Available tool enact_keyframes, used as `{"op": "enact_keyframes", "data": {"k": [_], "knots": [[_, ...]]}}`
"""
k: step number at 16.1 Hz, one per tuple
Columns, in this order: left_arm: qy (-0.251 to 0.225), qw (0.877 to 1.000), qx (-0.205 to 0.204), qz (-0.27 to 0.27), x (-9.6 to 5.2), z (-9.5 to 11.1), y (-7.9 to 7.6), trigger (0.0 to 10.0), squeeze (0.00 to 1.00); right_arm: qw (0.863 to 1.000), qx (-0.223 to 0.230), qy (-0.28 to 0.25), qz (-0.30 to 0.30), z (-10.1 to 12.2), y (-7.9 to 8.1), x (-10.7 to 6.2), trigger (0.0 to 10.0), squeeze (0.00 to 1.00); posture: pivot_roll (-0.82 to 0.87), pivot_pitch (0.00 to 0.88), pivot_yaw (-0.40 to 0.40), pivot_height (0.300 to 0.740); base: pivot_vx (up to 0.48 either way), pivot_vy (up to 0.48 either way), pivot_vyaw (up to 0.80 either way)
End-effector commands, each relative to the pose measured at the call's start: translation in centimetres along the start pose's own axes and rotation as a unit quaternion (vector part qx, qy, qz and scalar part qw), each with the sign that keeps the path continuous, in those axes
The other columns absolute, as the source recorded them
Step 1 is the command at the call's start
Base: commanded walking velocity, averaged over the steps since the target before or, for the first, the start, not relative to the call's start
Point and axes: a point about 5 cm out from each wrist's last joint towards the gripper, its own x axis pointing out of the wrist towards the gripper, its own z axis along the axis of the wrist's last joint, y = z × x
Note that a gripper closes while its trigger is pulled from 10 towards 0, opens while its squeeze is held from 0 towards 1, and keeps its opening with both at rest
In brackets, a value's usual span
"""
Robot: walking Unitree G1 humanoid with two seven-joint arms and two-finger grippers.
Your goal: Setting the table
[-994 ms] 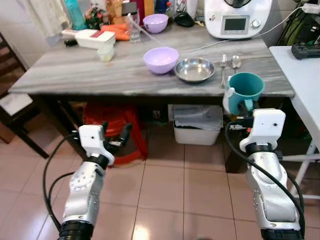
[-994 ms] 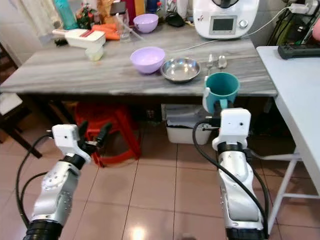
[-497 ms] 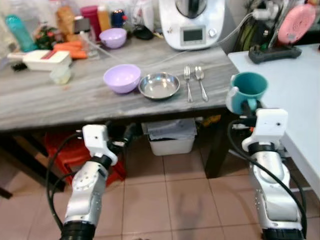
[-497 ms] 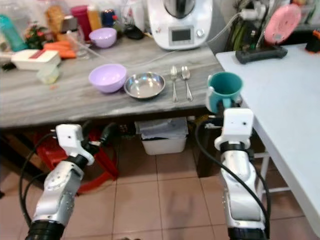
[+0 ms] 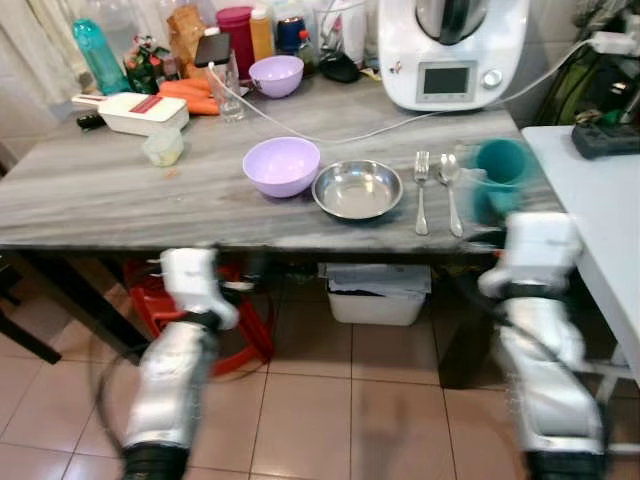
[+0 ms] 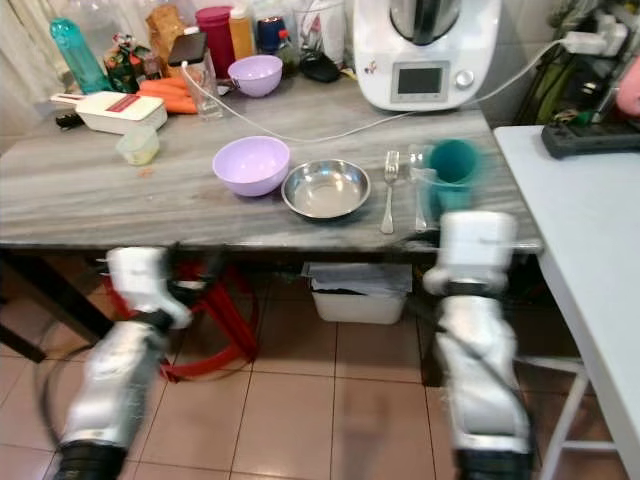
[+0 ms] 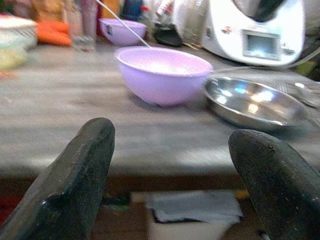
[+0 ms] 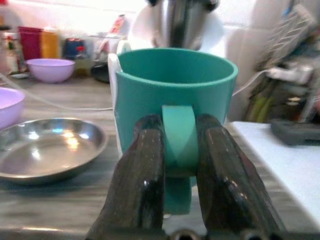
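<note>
The left end effector (image 7: 170,175) hangs wide open and empty just in front of the surface's (image 5: 120,190) front edge, facing the lilac bowl (image 5: 282,165) and steel dish (image 5: 357,189), while the right end effector (image 8: 175,165) pinches the teal mug (image 8: 172,95) by its handle, beside the fork (image 5: 421,190) and spoon (image 5: 451,190).

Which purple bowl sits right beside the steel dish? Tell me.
The larger purple bowl near the table's front edge, touching the steel dish; the smaller purple bowl sits back among the bottles.

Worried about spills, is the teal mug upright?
Upright: the teal mug has its rim level on top, its handle pinched by the right gripper.
</note>
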Motion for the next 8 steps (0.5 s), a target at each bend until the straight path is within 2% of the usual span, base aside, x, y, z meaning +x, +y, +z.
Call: {"op": "enact_keyframes", "data": {"k": [1, 8], "knots": [[-0.005, 1.0, -0.004, -0.014, 0.4, 0.22, -0.9, 10.0, 0.0, 1.0, -0.006, -0.011, -0.018, 0.41, -1.09, 0.03, 10.0, 0.0, -0.13, 0.067, 0.082, 0.74, 0.36, 0.0, 0.0], [-0.01, 1.0, -0.009, -0.017, 0.33, 0.55, -1.28, 10.0, 0.0, 1.0, -0.006, -0.014, -0.019, 0.54, -1.15, 0.18, 10.0, 0.0, -0.13, 0.067, 0.082, 0.74, 0.359, 0.0, 0.0]]}}
